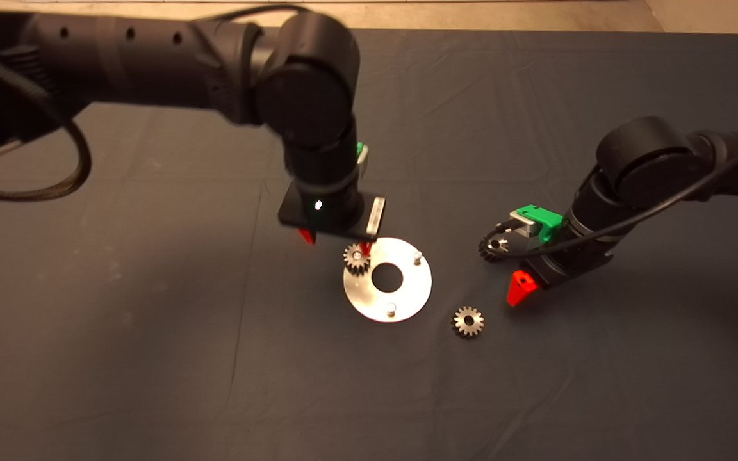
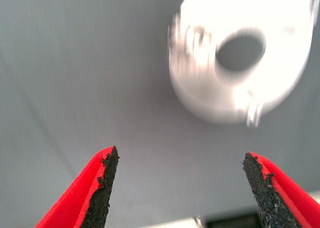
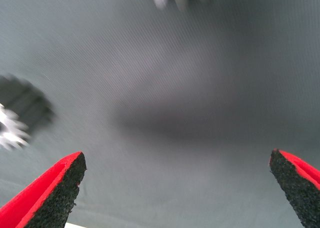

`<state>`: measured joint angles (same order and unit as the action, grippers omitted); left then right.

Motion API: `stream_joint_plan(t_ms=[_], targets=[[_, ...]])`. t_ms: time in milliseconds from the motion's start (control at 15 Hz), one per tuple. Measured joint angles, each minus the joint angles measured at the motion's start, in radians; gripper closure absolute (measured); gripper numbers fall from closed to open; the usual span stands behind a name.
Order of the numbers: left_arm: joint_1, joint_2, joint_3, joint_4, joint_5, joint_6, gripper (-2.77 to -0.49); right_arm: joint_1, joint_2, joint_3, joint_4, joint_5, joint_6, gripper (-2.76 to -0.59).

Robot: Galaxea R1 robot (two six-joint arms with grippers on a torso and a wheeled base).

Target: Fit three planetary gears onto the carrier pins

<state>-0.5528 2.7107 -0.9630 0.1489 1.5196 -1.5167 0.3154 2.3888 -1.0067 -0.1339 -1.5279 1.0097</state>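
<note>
Head view shows no legible writing on white disc [image 1: 407, 291] or gears [image 1: 467, 321].

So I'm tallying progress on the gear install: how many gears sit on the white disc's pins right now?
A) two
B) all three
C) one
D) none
C: in the head view one gear sits on the disc beneath the left gripper, two pins stand bare, and two gears lie on the mat.
</note>
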Motion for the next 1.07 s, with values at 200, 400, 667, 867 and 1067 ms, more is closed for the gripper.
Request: stream_joint_plan(t_ms=[200,400,667,867,1067], targets=[[-0.007,-0.123,0.205,-0.003,0.001,-0.106,-1.75,-0.001,0.026,-0.077,-0.001,0.000,-0.065,-2.73],[-0.005,-0.226,0.362,-0.007,0.006,-0.175,-1.75,0.000,0.067,-0.149,-0.004,-0.003,-0.112,-2.73],[-0.005,-0.292,0.482,-0.015,0.006,-0.218,-1.75,0.000,0.117,-0.246,-0.012,0.002,-0.173,-2.73],[-0.005,-0.367,0.549,-0.026,0.006,-0.243,-1.75,0.001,0.130,-0.302,-0.015,0.000,-0.202,-2.69],[-0.005,-0.439,0.587,-0.030,0.006,-0.250,-1.75,0.000,0.146,-0.331,-0.015,0.001,-0.221,-2.54]])
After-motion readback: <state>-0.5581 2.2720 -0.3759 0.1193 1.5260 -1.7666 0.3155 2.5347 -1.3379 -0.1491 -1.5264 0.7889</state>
